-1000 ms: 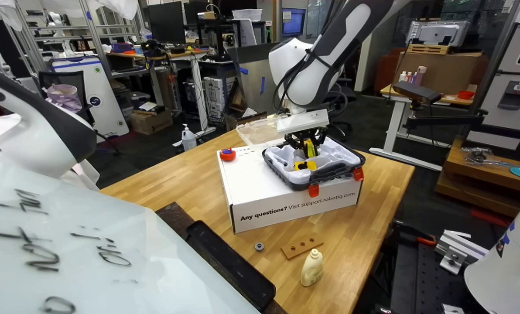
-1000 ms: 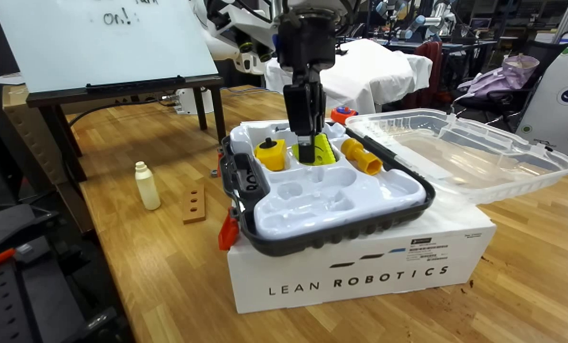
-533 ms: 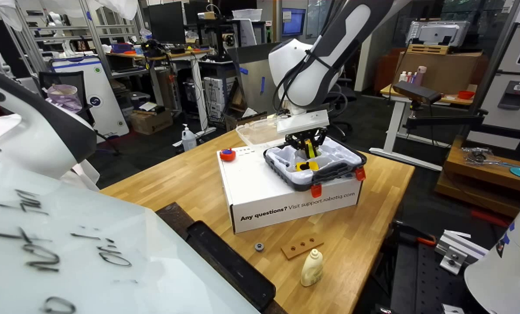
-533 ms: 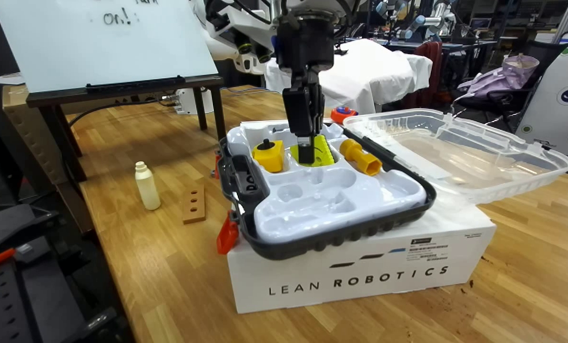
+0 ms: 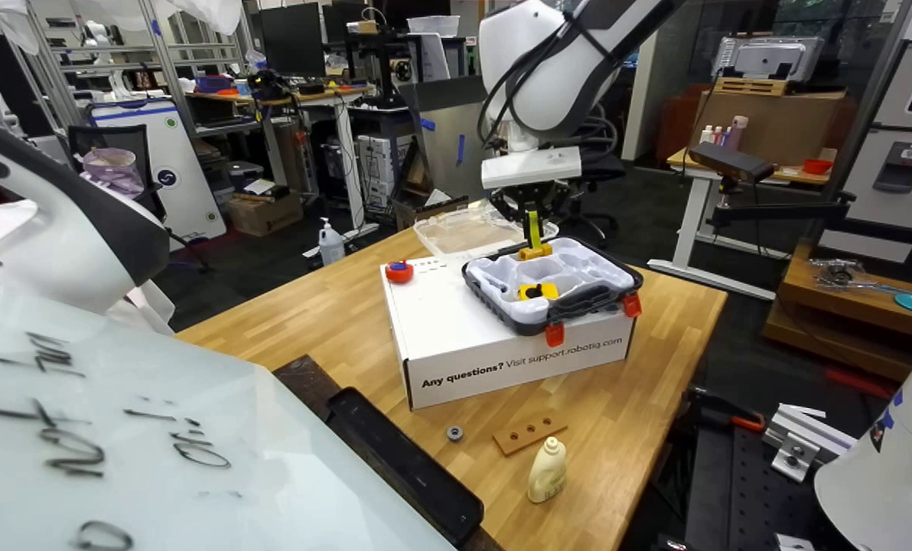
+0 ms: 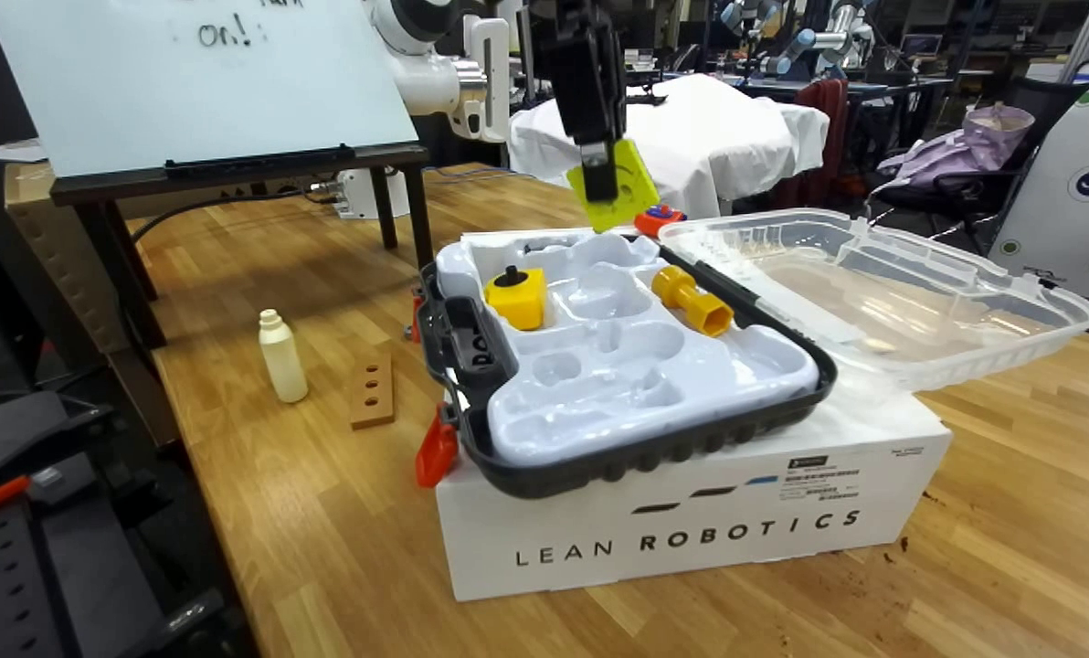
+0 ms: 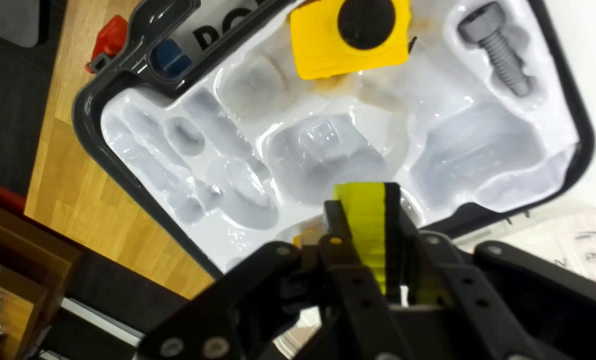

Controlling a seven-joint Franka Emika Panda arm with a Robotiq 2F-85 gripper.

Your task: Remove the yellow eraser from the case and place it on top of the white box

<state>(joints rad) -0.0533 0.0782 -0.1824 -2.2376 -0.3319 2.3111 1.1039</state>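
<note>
The yellow eraser point(image 6: 636, 192) is a bright yellow block with a dark backing, also in the wrist view point(image 7: 363, 215). My gripper point(image 7: 369, 220) is shut on it, one finger on each side. In both exterior views the gripper point(image 6: 601, 183) point(image 5: 532, 220) holds the eraser, tilted, above the case point(image 6: 590, 402). The case has a whitish moulded insert with hollows and a dark rim; it also shows in the wrist view point(image 7: 243, 215). It lies open on the white box point(image 6: 691, 548), whose bare top point(image 5: 441, 314) shows beside the case.
The case holds a yellow block with a black knob point(image 6: 519, 302), an orange-yellow bolt-like piece point(image 6: 691, 302) and a grey screw point(image 7: 500, 50). Its clear lid point(image 6: 901, 302) lies open behind. A red-orange round object point(image 5: 399, 272) sits on the box corner. A cream bottle point(image 5: 548, 471) stands on the table.
The gripper has risen out of the case with the eraser, leaving its hollow bare. About a second ago the eraser sat in that hollow between the fingers. The case shifted very slightly.
</note>
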